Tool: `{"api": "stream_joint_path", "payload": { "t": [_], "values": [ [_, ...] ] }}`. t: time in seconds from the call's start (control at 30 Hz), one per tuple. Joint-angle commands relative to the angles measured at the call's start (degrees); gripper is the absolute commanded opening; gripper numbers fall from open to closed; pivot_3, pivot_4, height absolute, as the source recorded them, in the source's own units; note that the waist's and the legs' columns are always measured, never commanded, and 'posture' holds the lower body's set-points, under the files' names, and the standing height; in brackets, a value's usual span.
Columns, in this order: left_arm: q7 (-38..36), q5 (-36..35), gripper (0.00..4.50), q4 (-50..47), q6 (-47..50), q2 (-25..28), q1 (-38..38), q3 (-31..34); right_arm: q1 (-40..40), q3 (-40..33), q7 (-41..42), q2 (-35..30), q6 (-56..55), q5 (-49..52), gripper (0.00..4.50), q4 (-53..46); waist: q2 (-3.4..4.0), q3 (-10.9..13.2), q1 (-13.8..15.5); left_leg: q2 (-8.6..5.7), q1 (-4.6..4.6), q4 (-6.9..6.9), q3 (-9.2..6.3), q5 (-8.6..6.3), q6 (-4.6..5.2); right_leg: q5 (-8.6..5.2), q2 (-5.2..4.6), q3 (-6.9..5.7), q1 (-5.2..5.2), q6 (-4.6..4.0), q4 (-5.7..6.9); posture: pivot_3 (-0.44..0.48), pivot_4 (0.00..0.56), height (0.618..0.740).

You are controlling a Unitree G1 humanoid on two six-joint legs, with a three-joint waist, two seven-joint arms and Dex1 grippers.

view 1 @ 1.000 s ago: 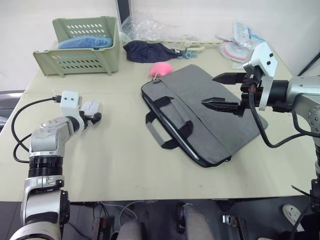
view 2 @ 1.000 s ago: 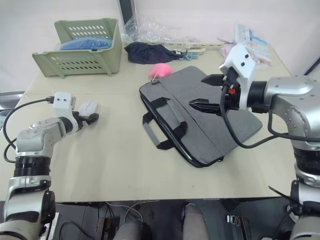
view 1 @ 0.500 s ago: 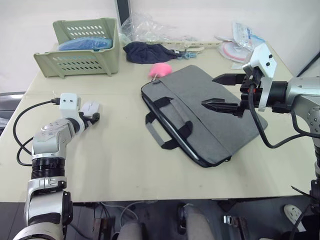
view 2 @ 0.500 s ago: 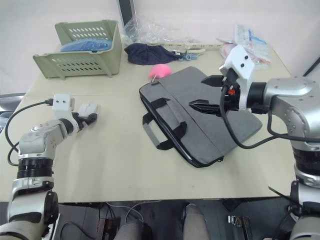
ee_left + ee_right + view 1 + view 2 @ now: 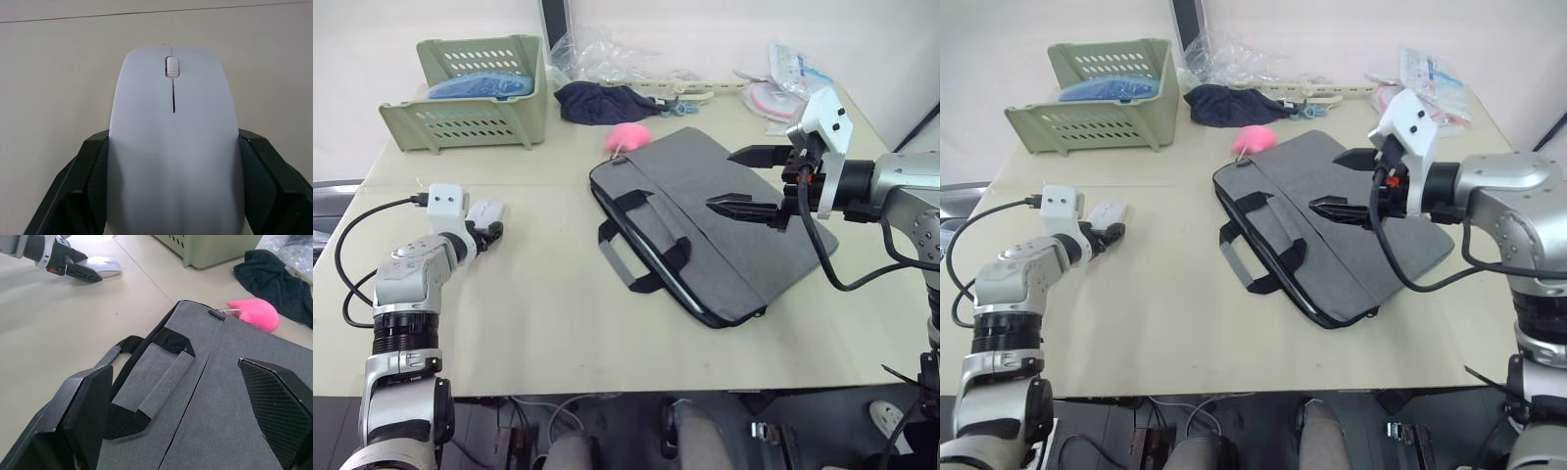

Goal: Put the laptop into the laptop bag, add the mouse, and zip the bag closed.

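Here the left gripper is sitting low on the left side of the beige desk, its two black fingers pressing against either flank of the mouse, so it is grasping the mouse. The mouse is lying flat on the desk surface with its scroll wheel end pointing away from the wrist.

Well apart from it, toward the middle and right of the desk, the laptop bag is lying flat at a slant, its two grey-and-black strap handles facing the left arm. A dark edge is showing along the bag's near rim, though whether that is trim or the laptop is not something the views are settling.

The right gripper is hovering above the far right part of the bag with its fingers spread wide and nothing between them. From the right wrist view those fingers are framing the grey fabric and the handles below.

Just beyond the bag's far corner a pink fluffy blob is resting on the desk, and behind that a dark navy cloth bundle is lying near some crumpled clear plastic. At the far left corner a pale green slotted basket is holding something blue.
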Motion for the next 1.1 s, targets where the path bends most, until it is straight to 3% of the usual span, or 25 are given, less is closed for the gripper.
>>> {"api": "stream_joint_path", "payload": {
  "t": [0.03, 0.23, 0.6, 0.9, 1.1],
  "values": [
    [-0.14, 0.93, 2.90, 1.55, 4.13, -0.04, 2.70, -1.05, -0.38, -2.79, -1.12, 0.20, -0.72, 0.25, 4.50, -1.13, 0.00, 0.00, -0.01, 0.00, 0.00, 0.00, 0.00, 0.00, 0.00, 0.00, 0.00, 0.00, 0.00, 0.00, 0.00, 0.000, 0.150, 0.740],
    [-1.57, -0.86, 2.90, -4.29, 7.52, 1.77, 1.29, 0.10, -1.03, -2.36, -1.43, 0.61, -0.59, 0.06, 4.50, -1.27, 0.00, 0.00, 0.00, 0.00, 0.00, 0.00, 0.00, 0.00, 0.00, 0.00, 0.00, 0.00, 0.00, 0.00, -0.01, 0.000, 0.150, 0.740],
    [-12.02, -5.68, 2.90, -20.23, 14.90, 12.85, 3.96, 1.57, 0.58, -1.64, -4.73, 2.14, -0.46, -0.70, 4.50, -4.01, -0.14, 0.08, 0.08, 0.00, -0.12, -0.12, -0.06, 0.00, 0.00, 0.00, 0.01, -0.10, -0.06, 0.00, -0.20, 0.000, 0.150, 0.740],
    [-24.16, -8.16, 2.90, -24.86, 2.81, 16.40, 8.52, 0.69, 6.17, 0.71, -10.29, 6.91, -1.21, -3.50, 4.50, -7.90, -0.17, 0.07, 0.39, 0.00, -0.14, -0.18, -0.06, 0.00, 0.00, 0.00, 0.01, -0.13, -0.06, 0.00, -0.27, 0.000, 0.150, 0.740],
    [-31.87, -15.06, 2.90, -30.21, -0.84, 13.66, 11.54, 2.06, 8.68, 1.26, -16.21, 10.10, -0.43, -6.32, 4.50, -9.51, -0.17, 0.07, 0.43, 0.00, -0.15, -0.18, -0.06, 0.00, 0.00, 0.00, 0.01, -0.13, -0.06, 0.00, -0.28, 0.000, 0.150, 0.740]
  ]
}}
